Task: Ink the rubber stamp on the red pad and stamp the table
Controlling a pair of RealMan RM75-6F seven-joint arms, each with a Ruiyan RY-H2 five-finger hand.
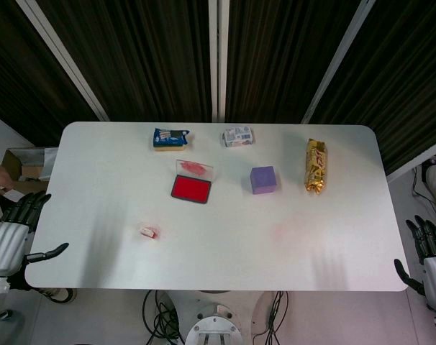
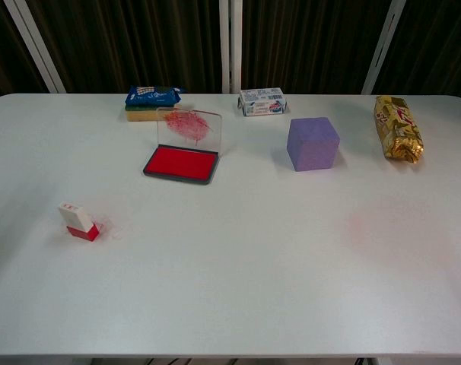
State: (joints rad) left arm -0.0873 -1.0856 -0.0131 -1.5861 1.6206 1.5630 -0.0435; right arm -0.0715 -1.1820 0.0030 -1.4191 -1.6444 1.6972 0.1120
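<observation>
The rubber stamp [image 1: 148, 231] [image 2: 79, 221], white with a red base, lies tilted on the table's left front part. The red ink pad [image 1: 190, 189] [image 2: 181, 163] sits open near the middle, its clear lid standing up behind it. My left hand [image 1: 15, 228] hangs beside the table's left edge, fingers apart, holding nothing. My right hand [image 1: 432, 253] hangs off the right front corner, fingers spread and empty. Both hands are far from the stamp and pad. The chest view shows neither hand.
A purple cube [image 1: 263, 180] [image 2: 313, 144] stands right of the pad. A gold snack pack [image 1: 316, 166] [image 2: 398, 128] lies far right. At the back are a blue packet on a sponge [image 1: 170, 138] [image 2: 151, 101] and a small white box [image 1: 237, 136] [image 2: 262, 101]. Faint red smudges [image 2: 360, 222] mark the table.
</observation>
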